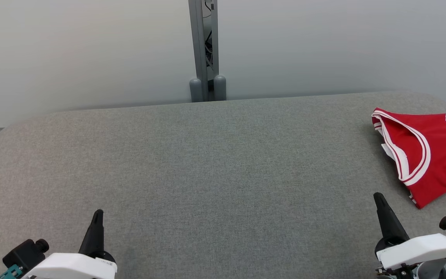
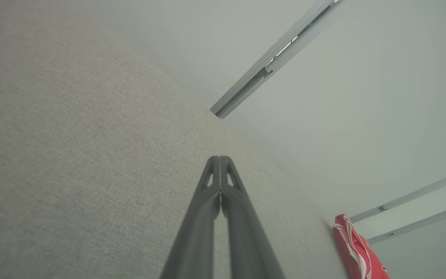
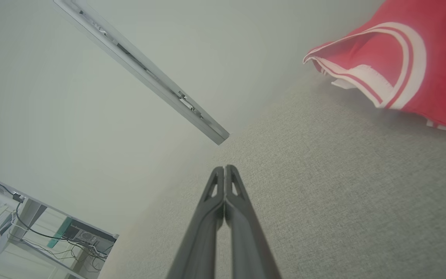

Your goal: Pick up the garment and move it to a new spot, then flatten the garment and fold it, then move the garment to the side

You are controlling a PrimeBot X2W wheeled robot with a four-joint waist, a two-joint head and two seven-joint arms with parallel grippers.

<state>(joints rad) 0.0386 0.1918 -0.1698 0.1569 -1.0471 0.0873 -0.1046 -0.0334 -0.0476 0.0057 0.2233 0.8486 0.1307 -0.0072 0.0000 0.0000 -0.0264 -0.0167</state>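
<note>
The red garment (image 1: 430, 155) with white-striped trim lies rumpled, partly folded.

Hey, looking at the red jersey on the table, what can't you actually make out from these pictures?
- Red jersey: the head view's right edge cuts it off, so its full extent and its lettering can't be made out.
- Left wrist view: the jersey is a small sliver cut off by the bottom edge, with no detail.
- Right wrist view: the jersey is cut off by the top and right edges and looks soft.
- Grey table: its near edge falls below the head view's frame.
</note>
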